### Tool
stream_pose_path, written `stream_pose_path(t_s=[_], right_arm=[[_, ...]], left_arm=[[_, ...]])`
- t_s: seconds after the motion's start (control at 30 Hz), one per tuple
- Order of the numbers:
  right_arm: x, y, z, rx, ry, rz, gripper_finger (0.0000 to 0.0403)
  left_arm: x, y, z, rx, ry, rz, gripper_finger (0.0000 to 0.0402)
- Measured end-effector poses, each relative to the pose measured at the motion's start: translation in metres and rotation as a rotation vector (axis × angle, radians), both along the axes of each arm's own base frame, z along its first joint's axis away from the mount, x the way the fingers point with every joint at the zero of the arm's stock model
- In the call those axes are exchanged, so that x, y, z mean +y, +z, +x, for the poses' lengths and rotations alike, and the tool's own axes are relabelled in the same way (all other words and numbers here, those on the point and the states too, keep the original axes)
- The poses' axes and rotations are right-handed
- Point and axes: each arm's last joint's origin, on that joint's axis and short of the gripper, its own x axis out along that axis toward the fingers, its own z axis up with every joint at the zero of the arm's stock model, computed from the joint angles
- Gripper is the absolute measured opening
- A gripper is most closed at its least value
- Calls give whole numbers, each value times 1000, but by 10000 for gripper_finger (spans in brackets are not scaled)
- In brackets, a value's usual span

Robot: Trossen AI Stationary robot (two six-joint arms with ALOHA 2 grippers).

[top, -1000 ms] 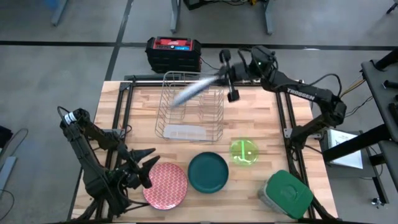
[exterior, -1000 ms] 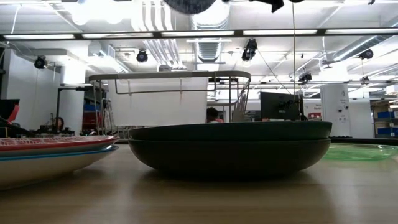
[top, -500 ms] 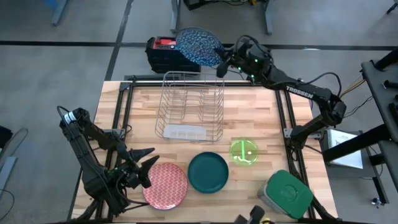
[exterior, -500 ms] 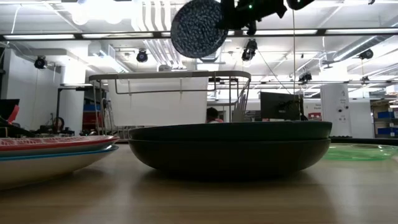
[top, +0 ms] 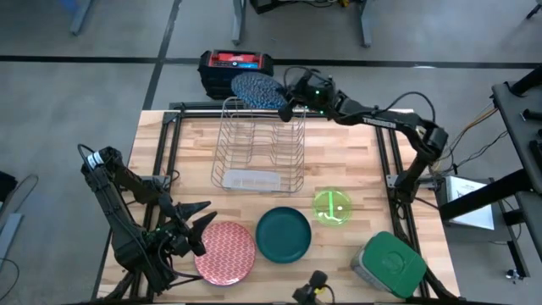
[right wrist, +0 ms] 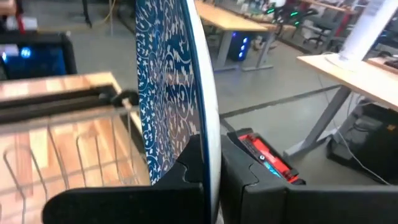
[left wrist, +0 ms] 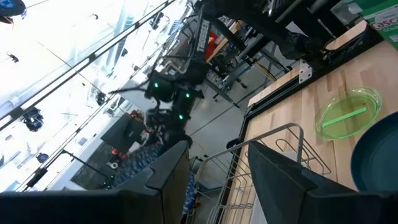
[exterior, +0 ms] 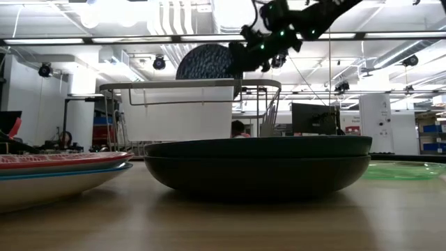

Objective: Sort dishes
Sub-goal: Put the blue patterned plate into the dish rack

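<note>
The right gripper (top: 286,95) is clamped on the rim of the blue plate (top: 256,89), holding it on edge above the far end of the rack (top: 258,144). Upright is how a plate must go between the wires, so the next move is probably a lowering into a slot; whether the lower edge already touches a wire I cannot tell.

The left gripper (top: 201,222) waits at the bench's near left corner, fingers apart and empty, just beside the red plate (top: 225,252). That plate lies flat at the near edge, and the low view shows another rim under it, so it likely tops a small stack. The green plate (top: 284,234) lies flat just beside it, also at the near edge. The neon bowl (top: 333,206) sits farther toward the right edge, and a lidded container (top: 390,264) fills the near right corner.

The bench (top: 356,152) is pale wood planks in a dark frame. Beyond it is a grey floor, a black and red box (top: 229,66), other desks, ceiling lights and ducts.
</note>
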Motion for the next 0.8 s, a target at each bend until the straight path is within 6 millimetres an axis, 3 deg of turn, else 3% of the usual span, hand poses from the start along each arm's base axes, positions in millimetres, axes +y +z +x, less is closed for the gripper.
stream_pose_path(t_s=[0.8], right_arm=[[-3, -22, 6, 145, 46, -83, 2]], left_arm=[[0, 0, 0, 4, 0, 6, 157]])
